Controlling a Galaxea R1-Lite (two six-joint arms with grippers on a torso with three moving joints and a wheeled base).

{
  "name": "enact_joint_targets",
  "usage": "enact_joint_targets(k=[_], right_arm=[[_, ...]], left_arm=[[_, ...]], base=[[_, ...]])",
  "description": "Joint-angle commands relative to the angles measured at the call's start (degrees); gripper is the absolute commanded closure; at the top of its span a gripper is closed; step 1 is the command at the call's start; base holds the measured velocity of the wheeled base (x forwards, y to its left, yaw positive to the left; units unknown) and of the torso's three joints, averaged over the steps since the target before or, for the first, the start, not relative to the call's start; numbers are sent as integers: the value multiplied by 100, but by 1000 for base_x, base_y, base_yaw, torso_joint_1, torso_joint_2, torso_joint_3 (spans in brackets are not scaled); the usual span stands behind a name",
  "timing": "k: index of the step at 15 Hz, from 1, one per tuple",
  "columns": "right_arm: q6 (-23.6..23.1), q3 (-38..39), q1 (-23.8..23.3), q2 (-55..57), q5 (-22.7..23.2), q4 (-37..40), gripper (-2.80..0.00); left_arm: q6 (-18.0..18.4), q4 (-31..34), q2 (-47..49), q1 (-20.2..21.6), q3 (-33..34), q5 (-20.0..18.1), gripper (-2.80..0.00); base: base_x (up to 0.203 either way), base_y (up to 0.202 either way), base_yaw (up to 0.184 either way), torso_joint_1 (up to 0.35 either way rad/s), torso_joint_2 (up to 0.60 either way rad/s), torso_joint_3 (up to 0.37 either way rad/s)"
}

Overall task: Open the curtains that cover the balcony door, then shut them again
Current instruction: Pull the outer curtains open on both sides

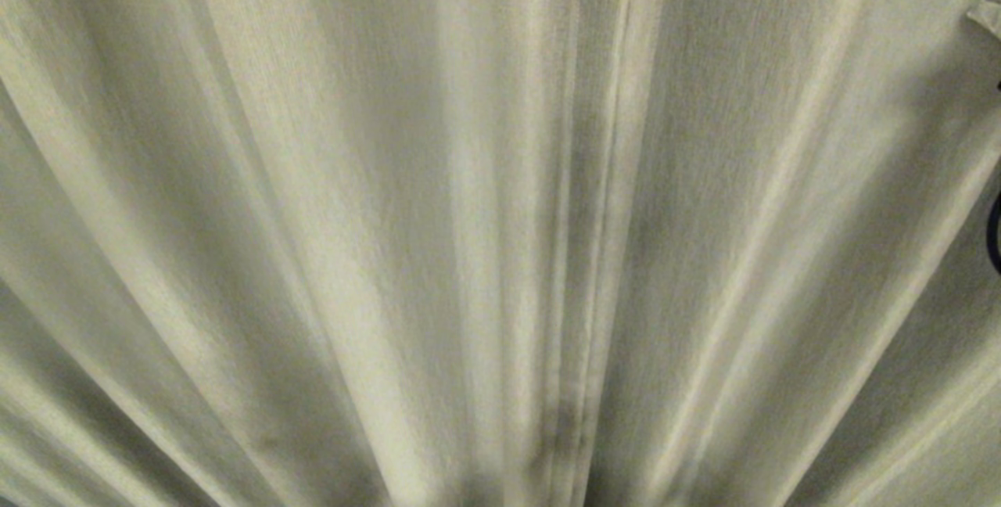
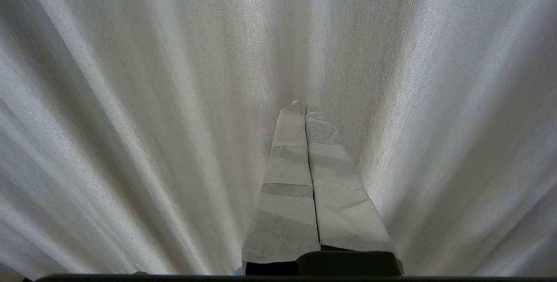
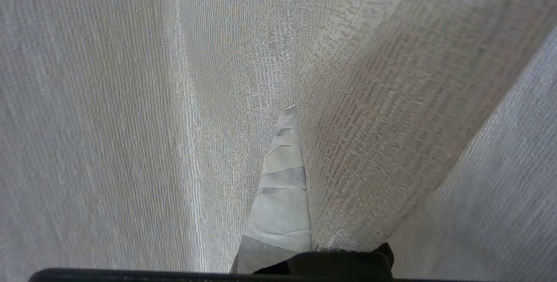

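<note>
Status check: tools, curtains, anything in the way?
Left tool shut, empty, tips near the curtains. Right tool shut on a fold of curtain fabric; one finger showing. Curtains drawn, filling every view. Nothing seen in the way.

The curtains (image 1: 438, 202) are soft woven cloth, matt, with tiny lines of thread that look a bit rough up close. The left gripper (image 2: 306, 112) fingers (image 2: 287, 177) are wrapped in pale, wrinkly tape. The right gripper (image 3: 292, 112) finger has that dull tape too.
</note>
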Motion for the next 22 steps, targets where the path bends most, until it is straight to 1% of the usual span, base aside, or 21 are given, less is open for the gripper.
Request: enact_joint_targets(k=[1, 6, 8, 9, 10, 12, 13, 16, 18, 22], right_arm=[[-1, -5, 1, -26, 9, -45, 0], [-18, 4, -38, -107, 3, -59, 0], [-27, -4, -226, -119, 25, -31, 0], [-27, 2, -376, -124, 187, -41, 0], [-27, 2, -579, -131, 444, -54, 0], [-17, -4, -1059, -139, 1128, -61, 0], [-10, -10, -1236, -135, 1241, -62, 0], [-3, -118, -1656, -109, 1292, -56, 0], [125, -208, -1935, -24, 1296, -68, 0], [157, -600, -2492, 339, 1301, -71, 0]], left_arm=[[2, 0, -2, 1, 0, 4, 0], [2, 0, -2, 1, 0, 4, 0], [2, 0, -2, 1, 0, 4, 0], [2, 0, -2, 1, 0, 4, 0], [2, 0, -2, 1, 0, 4, 0], [2, 0, -2, 1, 0, 4, 0], [2, 0, -2, 1, 0, 4, 0], [2, 0, -2, 1, 0, 4, 0], [2, 0, -2, 1, 0, 4, 0], [2, 0, -2, 1, 0, 4, 0]], base=[[0, 0, 0, 0, 0, 0], [0, 0, 0, 0, 0, 0], [0, 0, 0, 0, 0, 0], [0, 0, 0, 0, 0, 0], [0, 0, 0, 0, 0, 0], [0, 0, 0, 0, 0, 0], [0, 0, 0, 0, 0, 0], [0, 0, 0, 0, 0, 0], [0, 0, 0, 0, 0, 0], [0, 0, 0, 0, 0, 0]])
